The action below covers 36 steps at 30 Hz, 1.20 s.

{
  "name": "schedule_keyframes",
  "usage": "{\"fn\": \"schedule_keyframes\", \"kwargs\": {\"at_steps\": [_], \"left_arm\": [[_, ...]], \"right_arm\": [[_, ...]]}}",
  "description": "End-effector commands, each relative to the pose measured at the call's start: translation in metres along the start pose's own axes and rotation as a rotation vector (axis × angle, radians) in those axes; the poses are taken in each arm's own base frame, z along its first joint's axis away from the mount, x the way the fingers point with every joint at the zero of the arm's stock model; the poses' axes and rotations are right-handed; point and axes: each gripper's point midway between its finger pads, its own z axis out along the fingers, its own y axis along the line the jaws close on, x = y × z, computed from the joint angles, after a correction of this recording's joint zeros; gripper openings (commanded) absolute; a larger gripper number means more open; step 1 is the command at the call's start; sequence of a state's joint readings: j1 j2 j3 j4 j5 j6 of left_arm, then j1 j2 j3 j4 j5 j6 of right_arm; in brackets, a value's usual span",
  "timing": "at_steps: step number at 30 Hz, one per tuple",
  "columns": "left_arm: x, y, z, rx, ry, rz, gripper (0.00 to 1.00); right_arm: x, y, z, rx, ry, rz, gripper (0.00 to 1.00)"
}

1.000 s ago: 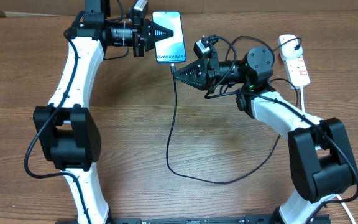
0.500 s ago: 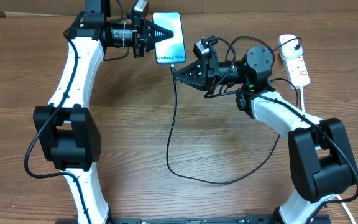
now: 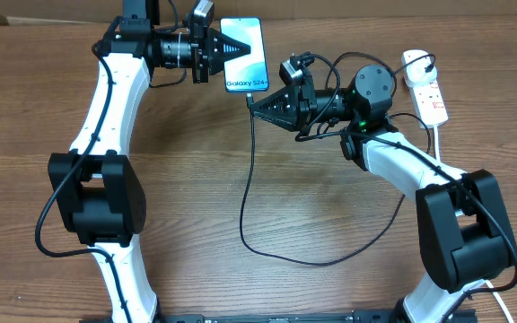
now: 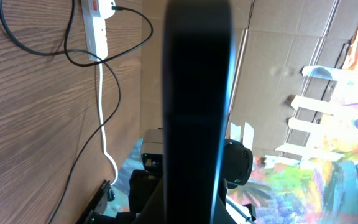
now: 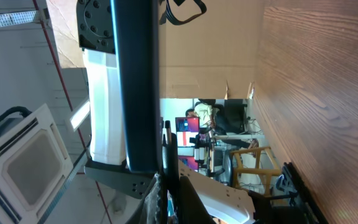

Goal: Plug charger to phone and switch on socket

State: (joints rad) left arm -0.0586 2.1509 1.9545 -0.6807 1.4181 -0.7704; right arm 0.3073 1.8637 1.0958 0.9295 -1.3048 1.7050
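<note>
Wood-grain tabletop (image 3: 187, 188) lies under everything here. The slim rectangular smartphone with the light blue-white screen (image 3: 253, 65) is held in the air by the left gripper over the far middle of the table, with its "Galaxy S24+" end turned toward the near side. The long thin black charger cable (image 3: 244, 197) meets that short end at its small black connector tip (image 3: 257, 87). How deep the tip sits cannot be made out. From there the cable drops toward the near edge, loops across the wood and runs off behind the right arm (image 3: 393, 161). The white elongated power strip with red marks (image 3: 426, 90) sits at the far right, well apart from the phone, and its thick white cord (image 3: 440, 135) trails toward the near side. In the left wrist view the strip (image 4: 98, 28) shows a thin black lead entering it near one end.

The left gripper (image 3: 243, 47) reaches in from the left with its jaws clenched to a point, its tip over the phone's screen. The right gripper (image 3: 250, 101) comes in from the right, clenched just as tight, with its tip right at the cable just below the connector (touching it or pinching it, the overhead view does not settle). Each wrist view is largely filled by a dark upright bar, too close and blurred to read.
</note>
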Motion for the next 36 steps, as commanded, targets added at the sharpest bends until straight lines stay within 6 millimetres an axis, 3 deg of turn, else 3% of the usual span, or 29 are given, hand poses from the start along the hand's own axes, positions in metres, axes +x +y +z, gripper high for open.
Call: {"fn": "schedule_keyframes", "kwargs": {"at_steps": [1, 36], "left_arm": [[0.0005, -0.0053, -0.0022, 0.015, 0.007, 0.047, 0.04], [0.0042, -0.0012, -0.002, 0.007, 0.011, 0.044, 0.04]], "right_arm": [[0.0013, 0.0047, 0.0002, -0.001, 0.013, -0.019, 0.04], [0.0011, 0.0048, 0.0002, -0.001, 0.013, -0.018, 0.04]]}}
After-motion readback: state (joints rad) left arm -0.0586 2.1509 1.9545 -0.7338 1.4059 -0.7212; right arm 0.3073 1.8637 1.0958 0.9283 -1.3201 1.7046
